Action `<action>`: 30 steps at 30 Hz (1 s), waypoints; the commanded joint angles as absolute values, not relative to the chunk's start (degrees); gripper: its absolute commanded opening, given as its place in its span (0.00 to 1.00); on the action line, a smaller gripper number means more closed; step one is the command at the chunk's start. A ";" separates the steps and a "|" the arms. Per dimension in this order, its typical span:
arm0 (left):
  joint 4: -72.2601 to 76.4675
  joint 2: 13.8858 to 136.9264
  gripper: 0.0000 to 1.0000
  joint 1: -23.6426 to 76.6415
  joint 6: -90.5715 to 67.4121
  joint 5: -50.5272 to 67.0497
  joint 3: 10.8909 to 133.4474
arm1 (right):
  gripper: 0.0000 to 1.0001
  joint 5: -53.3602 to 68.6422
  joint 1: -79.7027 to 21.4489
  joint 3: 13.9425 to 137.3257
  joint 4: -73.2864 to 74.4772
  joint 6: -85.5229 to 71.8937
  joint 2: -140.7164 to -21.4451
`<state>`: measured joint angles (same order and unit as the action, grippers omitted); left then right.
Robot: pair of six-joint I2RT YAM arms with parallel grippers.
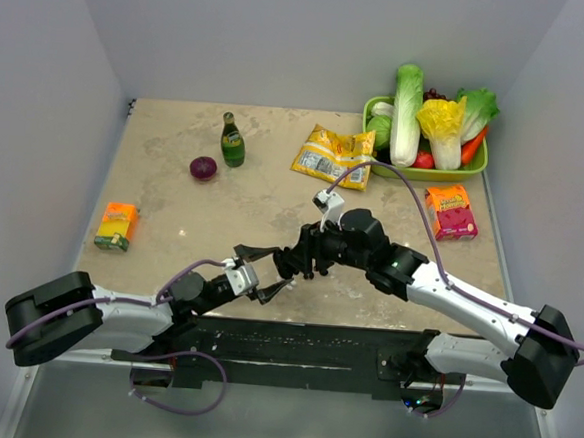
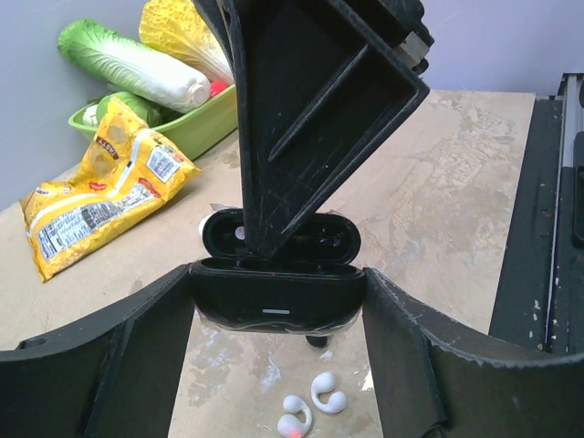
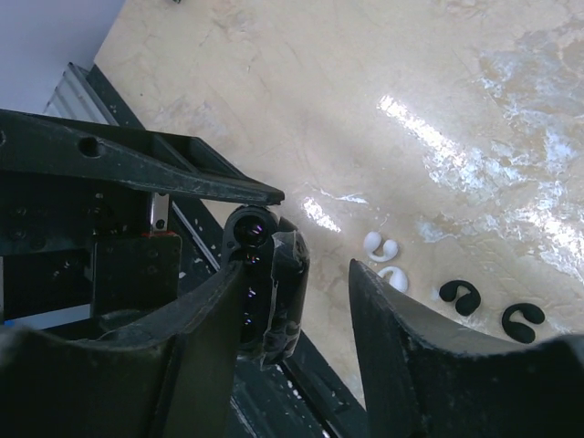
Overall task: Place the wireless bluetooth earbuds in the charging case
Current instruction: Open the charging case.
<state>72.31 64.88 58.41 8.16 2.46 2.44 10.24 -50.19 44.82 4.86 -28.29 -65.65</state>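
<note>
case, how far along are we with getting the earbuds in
Done: the case is raised, lid open, clamped in the left fingers. In hand: the right fingers are at the open case, with no earbud showing in them. Left: both white earbuds lie on the table, so neither is picked up or seated yet.

Gripped end to end between the fingers of the left gripper [image 2: 276, 283]: a glossy black charging case [image 2: 274, 315], lid swung open and tilted away. Reaching down from above onto the open lid: the right gripper's finger [image 2: 306, 128], hiding part of the cavity. Below the case, on the beige table [image 2: 438, 182]: two white earbuds [image 2: 329, 392], just beside each other. Ahead-left, a yellow snack bag [image 2: 100, 196] lying flat; beyond it, a green tray [image 2: 196, 128] with cabbage [image 2: 128, 64].
</note>
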 commanded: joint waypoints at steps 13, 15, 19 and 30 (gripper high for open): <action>92.90 64.07 0.00 59.15 9.49 1.49 -1.41 | 0.36 9.76 -50.01 44.12 1.84 -29.09 -65.57; 92.99 64.07 0.00 59.15 9.40 1.49 -1.32 | 0.34 9.58 -50.10 44.21 2.20 -28.74 -65.74; 93.25 64.51 0.00 59.15 9.14 1.23 -1.32 | 0.26 8.79 -50.10 44.30 2.63 -28.22 -65.57; 91.50 66.53 0.00 59.15 6.77 0.17 -0.53 | 0.00 5.19 -50.27 47.55 8.00 -22.59 -64.95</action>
